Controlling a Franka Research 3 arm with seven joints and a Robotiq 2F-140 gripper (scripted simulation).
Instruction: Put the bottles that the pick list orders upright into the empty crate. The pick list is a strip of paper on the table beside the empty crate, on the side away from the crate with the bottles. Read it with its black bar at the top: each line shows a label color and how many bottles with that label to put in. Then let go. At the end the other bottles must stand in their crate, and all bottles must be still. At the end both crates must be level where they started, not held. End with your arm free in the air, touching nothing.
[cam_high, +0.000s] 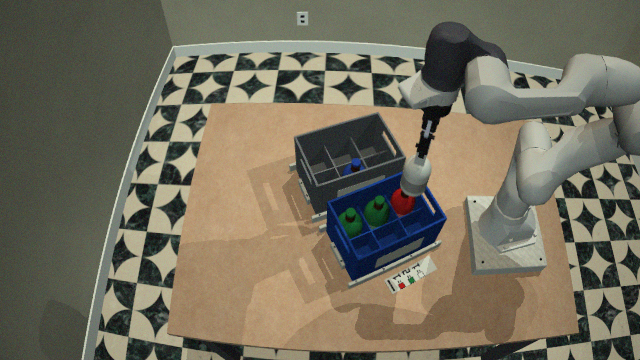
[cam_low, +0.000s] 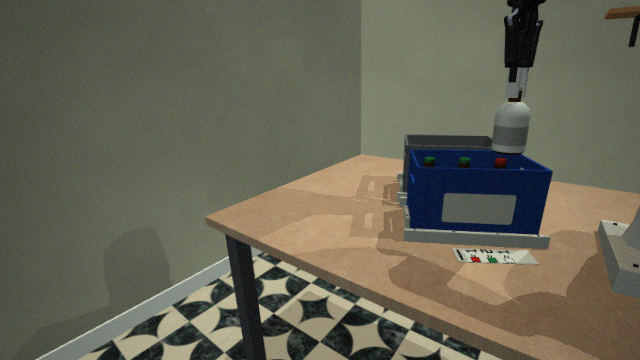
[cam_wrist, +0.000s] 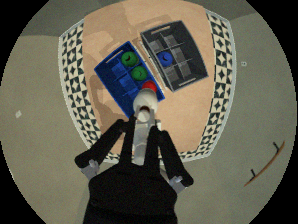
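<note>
My gripper is shut on the neck of a white bottle with a grey label and holds it upright in the air over the far right corner of the blue crate. The bottle's base hangs just above the crate's rim in the exterior view. The blue crate holds two green bottles and a red bottle, all upright. The grey crate behind it holds one blue bottle. The pick list lies in front of the blue crate.
The two crates stand side by side near the middle of the table. The robot's base plate is at the right of the blue crate. The front row of the blue crate has open cells.
</note>
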